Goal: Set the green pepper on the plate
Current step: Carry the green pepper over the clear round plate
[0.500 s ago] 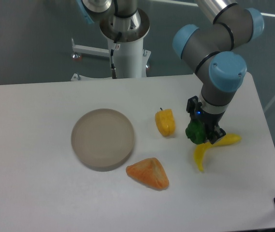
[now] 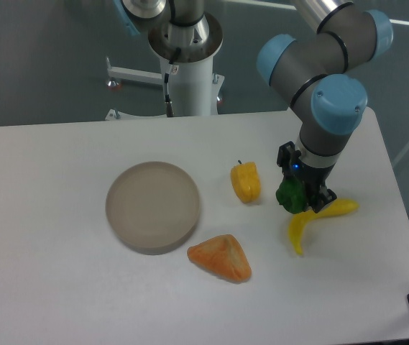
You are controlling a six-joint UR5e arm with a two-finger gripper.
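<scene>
The green pepper (image 2: 287, 195) is a small glossy dark-green lump at the right of the table, next to the yellow banana (image 2: 312, 219). My gripper (image 2: 299, 194) points down and its fingers close around the green pepper, well above the table. The plate (image 2: 152, 206) is a round grey-beige dish at the left centre, well apart from the gripper, with nothing on it.
A yellow pepper (image 2: 245, 182) with a dark stem lies between the plate and the gripper. An orange wedge-shaped fruit (image 2: 221, 257) lies in front of the plate's right side. The arm's base column (image 2: 187, 65) stands at the table's back edge.
</scene>
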